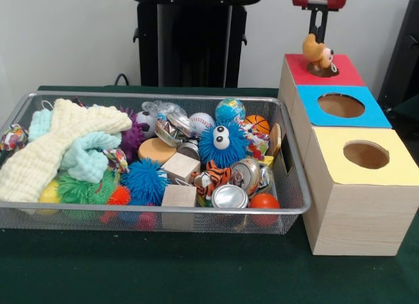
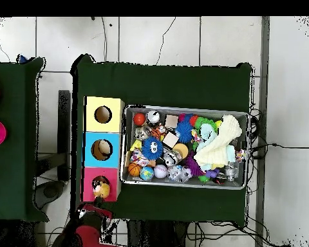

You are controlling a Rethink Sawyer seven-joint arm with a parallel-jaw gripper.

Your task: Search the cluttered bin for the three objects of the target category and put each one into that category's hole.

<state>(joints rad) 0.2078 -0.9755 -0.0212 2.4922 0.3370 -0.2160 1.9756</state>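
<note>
While gripper (image 1: 319, 37) clenched on orange-yellow toy (image 1: 318, 54), directly over red hole (image 1: 323, 71): keep centred, toy's lower end already at rim. Lower a bit more, then release straight down; avoid snagging on edge. Overhead confirms toy (image 2: 103, 189) at red box (image 2: 91, 193), not blue (image 2: 101, 150). Bin (image 1: 292, 183) w/ clutter right beside boxes; retract vertically after drop.

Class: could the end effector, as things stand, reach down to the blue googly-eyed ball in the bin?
Probably not at once: the end effector is shut on a toy at the red hole. The ball lies on top of the clutter, uncovered, so once the toy drops the way looks free.
</note>
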